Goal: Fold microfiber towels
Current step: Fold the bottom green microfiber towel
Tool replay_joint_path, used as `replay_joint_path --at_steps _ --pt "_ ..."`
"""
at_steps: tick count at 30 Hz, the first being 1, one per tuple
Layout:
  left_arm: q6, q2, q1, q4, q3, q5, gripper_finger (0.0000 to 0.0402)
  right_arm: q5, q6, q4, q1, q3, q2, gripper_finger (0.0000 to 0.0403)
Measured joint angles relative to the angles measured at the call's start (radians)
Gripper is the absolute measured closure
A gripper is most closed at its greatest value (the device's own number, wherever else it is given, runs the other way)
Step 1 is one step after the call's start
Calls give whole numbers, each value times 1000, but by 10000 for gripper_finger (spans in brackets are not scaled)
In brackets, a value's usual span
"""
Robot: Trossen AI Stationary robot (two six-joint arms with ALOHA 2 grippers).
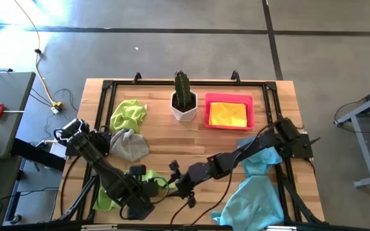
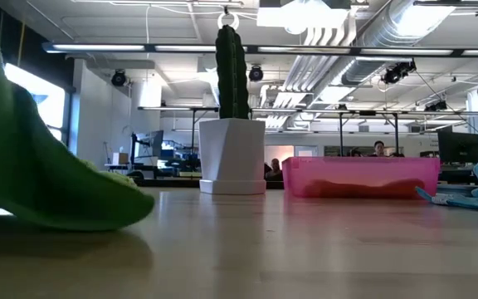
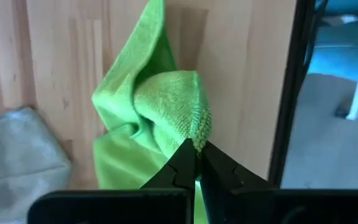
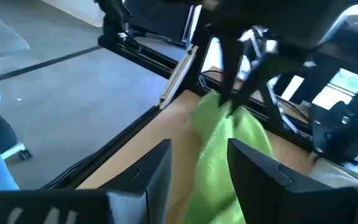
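My left gripper is pinched tight on a fold of the lime green towel at the table's near edge, the cloth bunched up from the wood. My right gripper stands just beside it, fingers apart, with green cloth between them. Farther off lie the grey towel, a second green towel, the blue towels, and the yellow towel in the pink tray.

You had grey concrete floor w/ dark seams round the wooden table. Behind it: open office, white ducts overhead, strip lights, bright window at one side, desks w/ monitors.
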Motion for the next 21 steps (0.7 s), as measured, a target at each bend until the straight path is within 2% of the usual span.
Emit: replay_joint_path --at_steps 10,21 --pt "52 -94 71 -87 -2 18 400 -14 -23 -26 1 0 87 253" --pt "51 -257 159 -32 -2 37 400 4 -128 -27 2 0 99 253"
